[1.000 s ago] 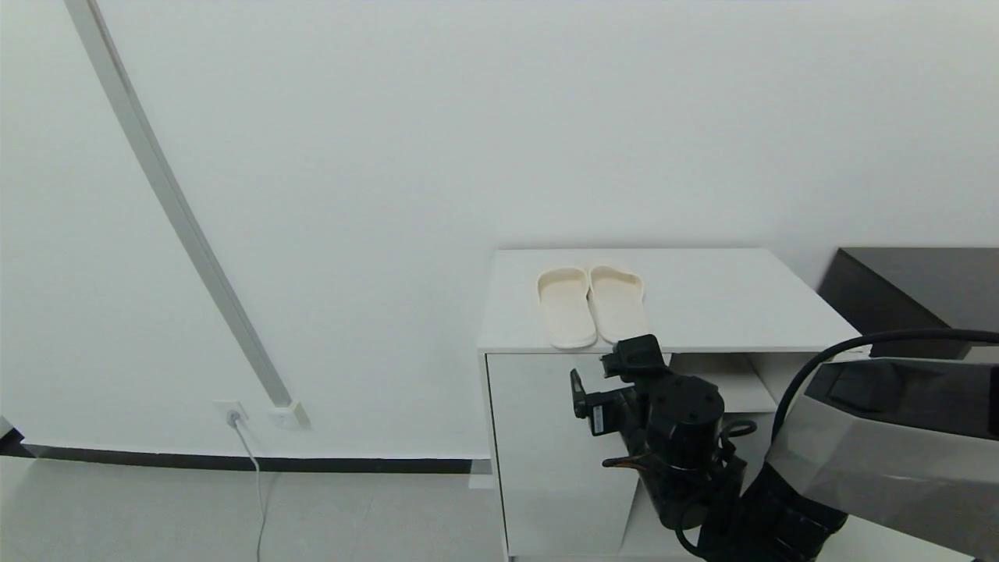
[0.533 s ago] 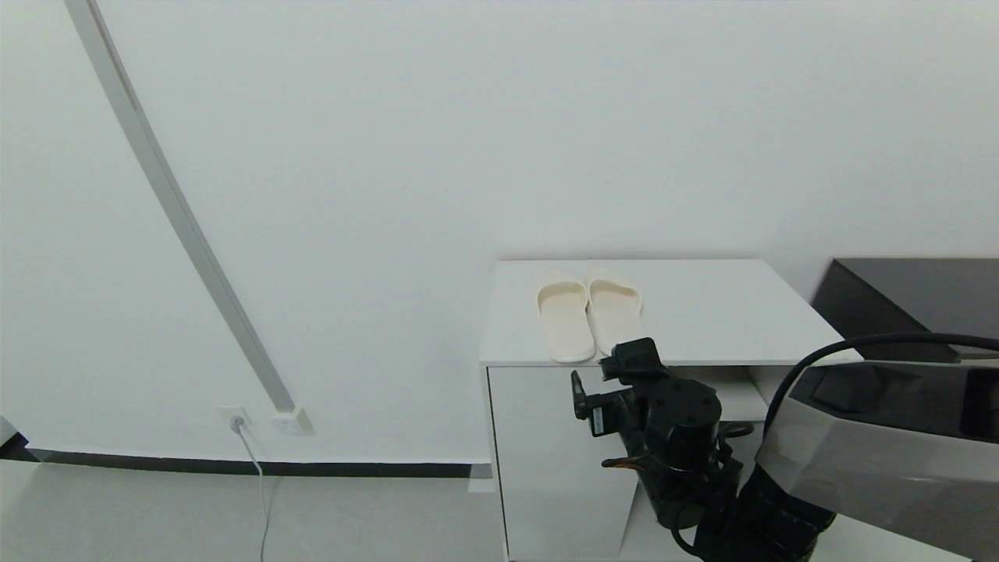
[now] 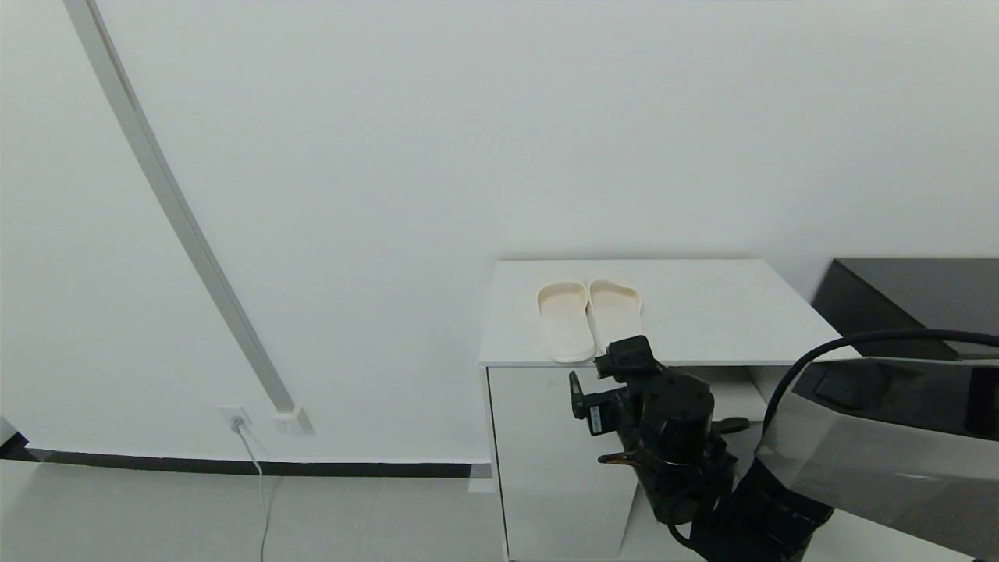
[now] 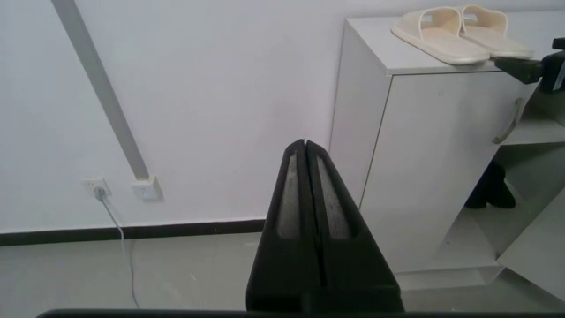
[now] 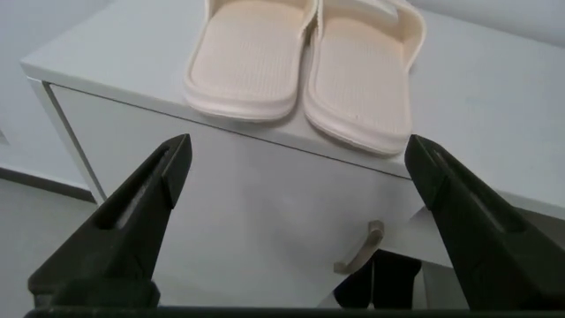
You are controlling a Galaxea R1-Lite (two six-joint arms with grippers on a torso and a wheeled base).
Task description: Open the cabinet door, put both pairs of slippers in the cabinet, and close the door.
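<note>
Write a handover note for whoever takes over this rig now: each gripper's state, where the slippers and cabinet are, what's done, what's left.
Left gripper: shut, empty, apart from the cabinet.
Right gripper: open, empty, just short of the cream slippers, not touching.
Cream slippers: side by side on the cabinet top, near its front edge.
Done: right compartment open; dark shape inside may be the other pair.
Left: move the cream pair inside, close the door.

The right arm point(image 3: 874, 437) extends forward from the low right, with the right gripper point(image 5: 298, 148) spread wide and its fingers far apart. The left gripper point(image 4: 305, 155) points forward, both fingers pressed flat together.
</note>
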